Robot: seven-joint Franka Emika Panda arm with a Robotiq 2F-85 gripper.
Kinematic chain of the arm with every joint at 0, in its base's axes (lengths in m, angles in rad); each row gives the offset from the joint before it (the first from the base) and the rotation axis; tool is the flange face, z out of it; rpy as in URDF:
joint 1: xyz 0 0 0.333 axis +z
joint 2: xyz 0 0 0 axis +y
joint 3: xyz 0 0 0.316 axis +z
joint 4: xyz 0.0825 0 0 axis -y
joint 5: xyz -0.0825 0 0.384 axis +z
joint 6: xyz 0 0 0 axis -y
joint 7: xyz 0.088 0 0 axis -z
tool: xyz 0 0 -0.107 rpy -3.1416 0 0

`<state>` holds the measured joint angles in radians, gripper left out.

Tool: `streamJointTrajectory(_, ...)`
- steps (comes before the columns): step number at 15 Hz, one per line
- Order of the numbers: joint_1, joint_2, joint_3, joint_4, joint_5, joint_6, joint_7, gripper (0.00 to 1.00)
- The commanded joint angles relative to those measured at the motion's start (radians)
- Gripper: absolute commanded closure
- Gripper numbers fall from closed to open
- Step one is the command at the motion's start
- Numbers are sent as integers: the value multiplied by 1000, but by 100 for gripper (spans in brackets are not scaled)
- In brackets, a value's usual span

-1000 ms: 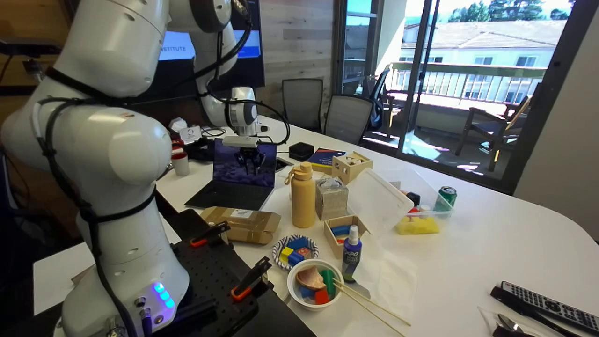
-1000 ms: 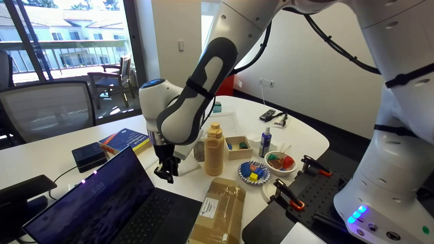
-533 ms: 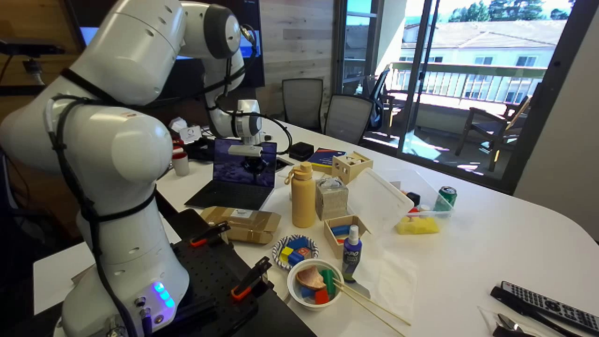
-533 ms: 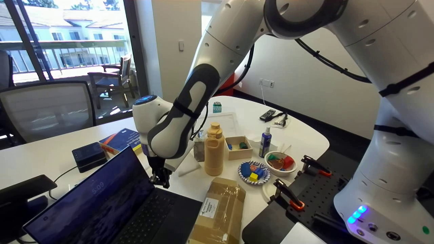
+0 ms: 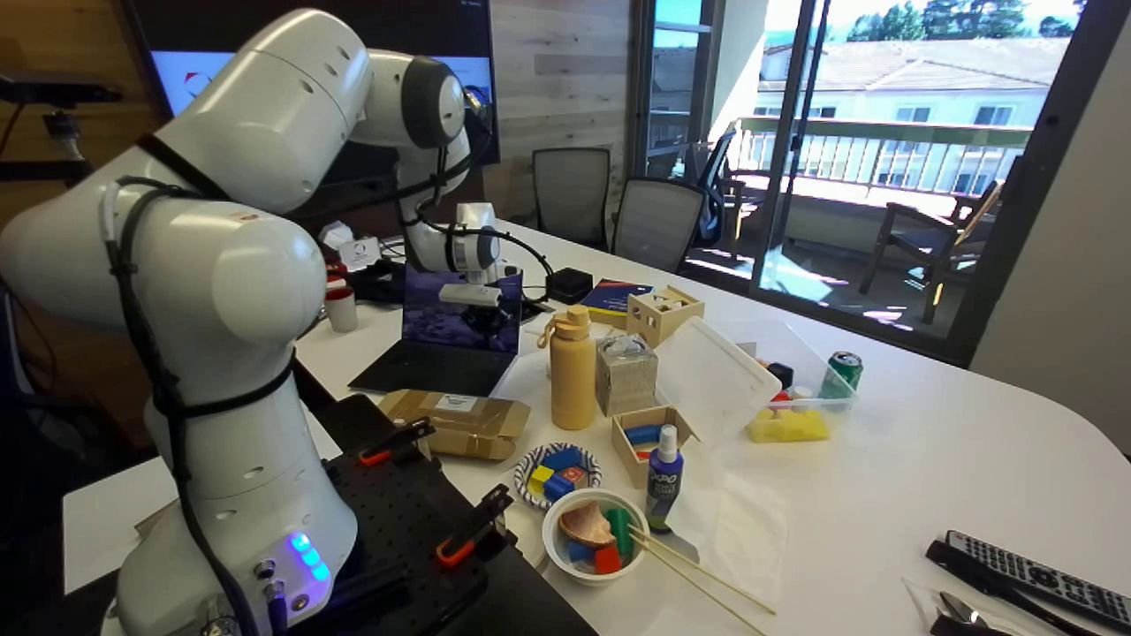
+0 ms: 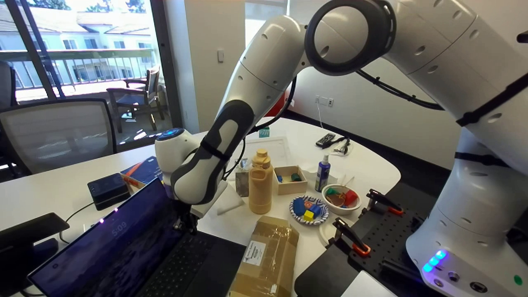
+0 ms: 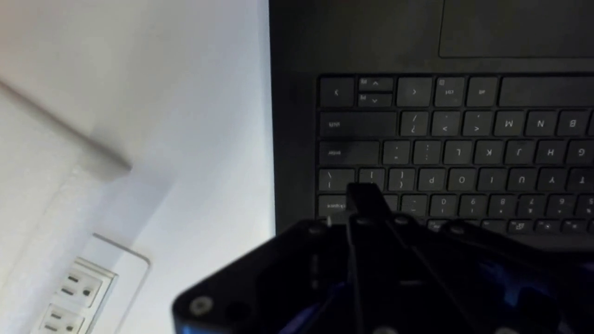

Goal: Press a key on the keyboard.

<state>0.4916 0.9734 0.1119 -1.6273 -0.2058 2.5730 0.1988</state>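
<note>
The keyboard is the dark key deck point(image 5: 433, 367) of the open laptop. It also shows in an exterior view point(image 6: 179, 262) and in the wrist view point(image 7: 473, 153), where the letters stand upside down. The bluish-purple laptop screen point(image 6: 123, 239) stands upright behind it. My black gripper point(image 7: 359, 204) looks shut and empty, its tips together. It is over the corner of the keys near backspace and the bracket keys, hiding part of them. In both exterior views the gripper point(image 5: 484, 325) point(image 6: 186, 225) is in front of the screen, low over the deck. Contact cannot be told.
A cardboard box point(image 6: 268, 251) lies beside the laptop. A yellow bottle point(image 5: 573, 375), a wrapped block point(image 5: 626, 380) and a wooden box point(image 6: 290, 185) stand nearby. A black box point(image 6: 108, 190) and a book point(image 6: 142, 171) lie behind the screen. A remote point(image 5: 1043, 579) lies far off.
My arm has come down steadily. The gripper has dropped from above toward the keyboard and shifted toward the laptop's screen. The laptop and the other objects have not moved.
</note>
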Motion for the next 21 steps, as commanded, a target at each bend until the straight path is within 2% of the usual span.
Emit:
streamJointTrajectory(1, 21, 63, -17, 87, 2, -15, -9, 100)
streamJointTrajectory(16, 50, 212, -55, 286, -2, -55, -7, 100)
streamJointTrajectory(21, 56, 229, -58, 315, -4, -79, -8, 100)
